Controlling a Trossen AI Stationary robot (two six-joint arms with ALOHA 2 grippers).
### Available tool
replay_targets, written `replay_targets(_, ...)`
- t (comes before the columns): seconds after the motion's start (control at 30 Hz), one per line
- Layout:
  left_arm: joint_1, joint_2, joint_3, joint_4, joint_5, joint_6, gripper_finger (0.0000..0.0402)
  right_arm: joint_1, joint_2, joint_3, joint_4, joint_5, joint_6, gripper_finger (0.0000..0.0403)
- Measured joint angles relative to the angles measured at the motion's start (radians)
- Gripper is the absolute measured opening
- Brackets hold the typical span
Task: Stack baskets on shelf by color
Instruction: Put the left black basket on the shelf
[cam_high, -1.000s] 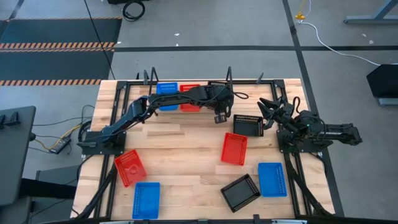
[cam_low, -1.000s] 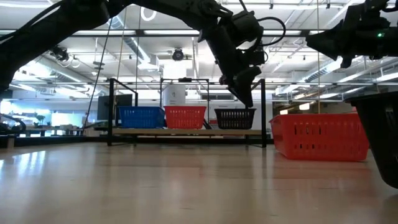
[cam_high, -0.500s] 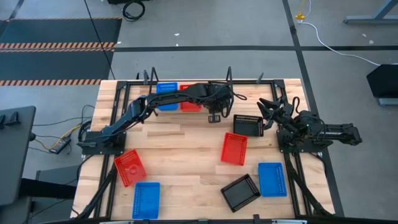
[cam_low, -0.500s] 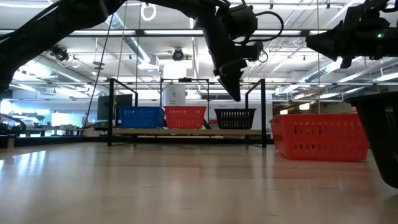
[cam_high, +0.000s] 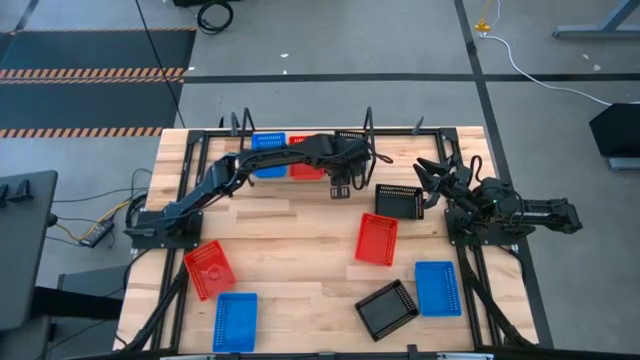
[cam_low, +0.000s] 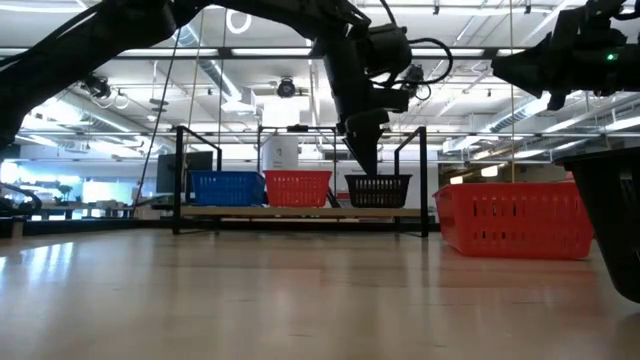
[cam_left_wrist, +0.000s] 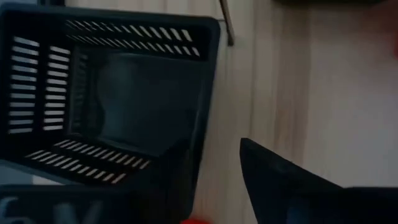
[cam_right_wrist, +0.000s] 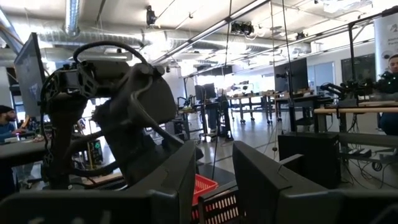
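Observation:
The shelf stands at the table's far edge and carries a blue basket, a red basket and a black basket side by side. My left gripper hangs open just in front of the shelf, fingers pointing down, near the shelved black basket, and touches nothing. My right gripper waits open and raised at the table's right. Loose on the table rest a black basket, a red basket, a blue basket, another black, red and blue.
Black wire uprights flank the shelf. The loose black basket lies close beside my right gripper. Bare tabletop spreads across the middle between the two arms. The arm bases sit at the table's left and right edges.
My left gripper has drifted toward the table's left, staying in front of the shelf. The baskets have kept their places.

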Motion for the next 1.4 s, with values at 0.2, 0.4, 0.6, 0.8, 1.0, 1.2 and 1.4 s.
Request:
replay_targets(0.2,0.000,0.000,0.000,0.001,-0.003,-0.017,0.0157,0.000,0.000,0.000,0.000,0.000,0.000,0.0114)
replay_targets(0.4,0.000,0.000,0.000,-0.004,-0.052,-0.021,0.0154,0.000,0.000,0.000,0.000,0.000,0.001,0.0114)
replay_targets(0.6,0.011,0.000,0.000,-0.030,-0.051,-0.031,0.0160,0.000,0.000,0.000,0.002,-0.003,0.008,0.0114)
replay_targets(0.8,0.016,0.000,0.000,-0.030,0.007,-0.061,0.0160,0.000,0.000,0.000,0.002,-0.004,0.008,0.0114)
replay_targets(1.0,0.014,0.002,-0.041,-0.016,0.022,-0.081,0.0147,0.000,0.000,0.000,0.002,-0.005,0.008,0.0114)
replay_targets(1.2,0.013,0.002,-0.082,-0.012,0.021,-0.099,0.0127,0.000,0.000,0.000,0.004,-0.006,0.011,0.0114)
replay_targets(1.4,0.007,0.001,-0.080,-0.003,0.019,-0.101,0.0118,0.000,0.000,0.000,0.004,-0.005,0.010,0.0114)
